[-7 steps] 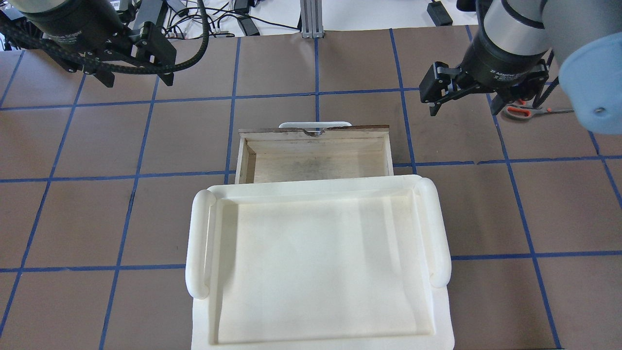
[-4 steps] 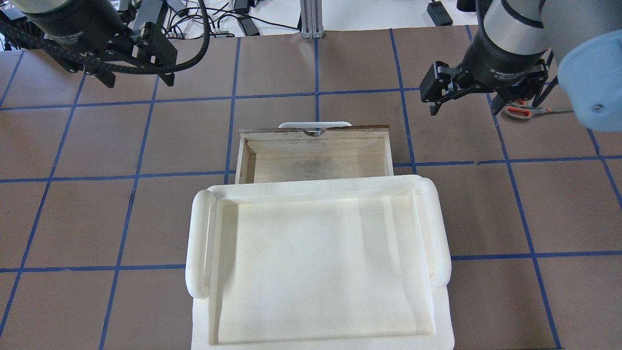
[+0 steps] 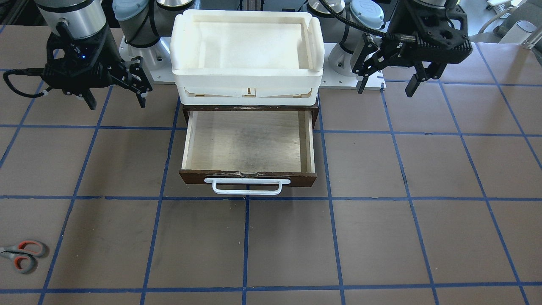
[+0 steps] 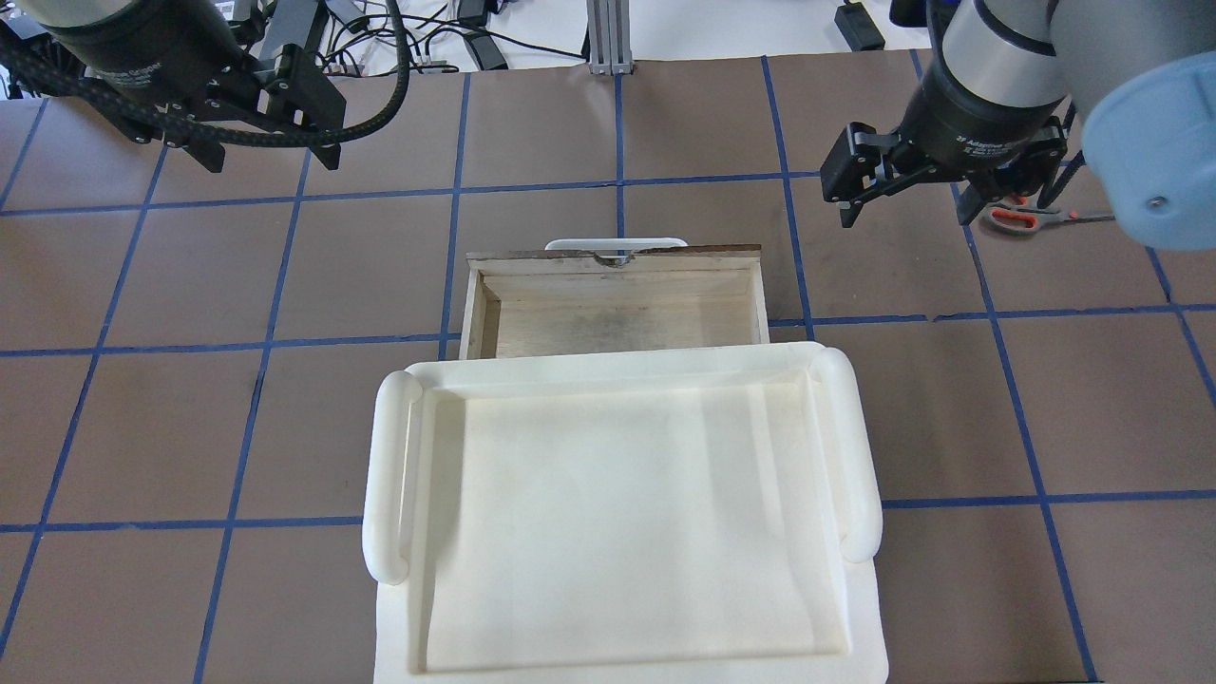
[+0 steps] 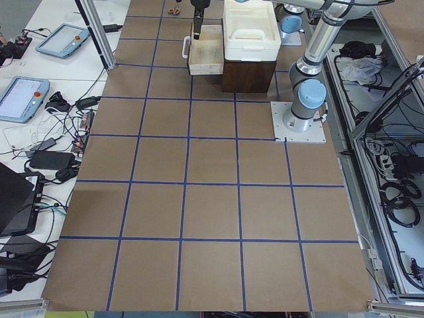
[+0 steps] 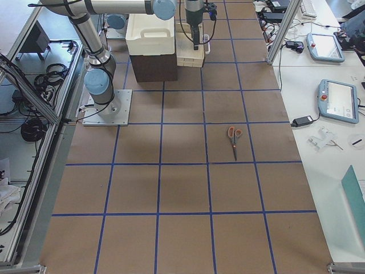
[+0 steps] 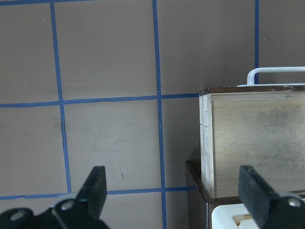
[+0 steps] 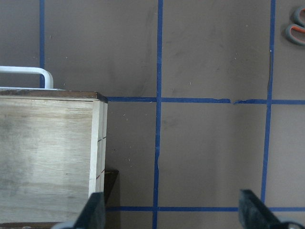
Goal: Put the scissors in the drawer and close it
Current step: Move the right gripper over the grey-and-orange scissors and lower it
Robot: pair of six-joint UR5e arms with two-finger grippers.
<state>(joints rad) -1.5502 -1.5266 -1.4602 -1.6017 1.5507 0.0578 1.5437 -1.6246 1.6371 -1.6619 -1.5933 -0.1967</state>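
1. Front view: you see the grey scissors with orange-red loops (image 3: 23, 255) lying flat on the brown table (image 3: 381, 237), well apart from the dark brown wooden drawer (image 3: 247, 144). The drawer is pulled out and has nothing in it. The right gripper (image 3: 116, 101) and the left gripper (image 3: 384, 90) both hang in the air, fingers spread wide, holding nothing.
2. Overhead view: the right gripper is near the scissors but not touching them. Its arm hides part of them.
3. Left side view: the scissors are too small to say much.
4. Right side view: the scissors (image 6: 234, 137) lie alone, loops toward the drawer's end of the table.
5. Left wrist view: the wide fingers frame the drawer's side, with its white bar handle (image 7: 276, 71) off at the upper right.
6. Right wrist view: only the loops (image 8: 296, 28) peek in at the top corner.
7. Watch out, I think: the scissors are thin and flat, so the fingers may scrape the table or slip off.
8. The white plastic tray (image 3: 245, 80) hangs over the drawer's back, so a drop too far back could miss.
9. If the scissors stick up over the rim, the drawer may jam.
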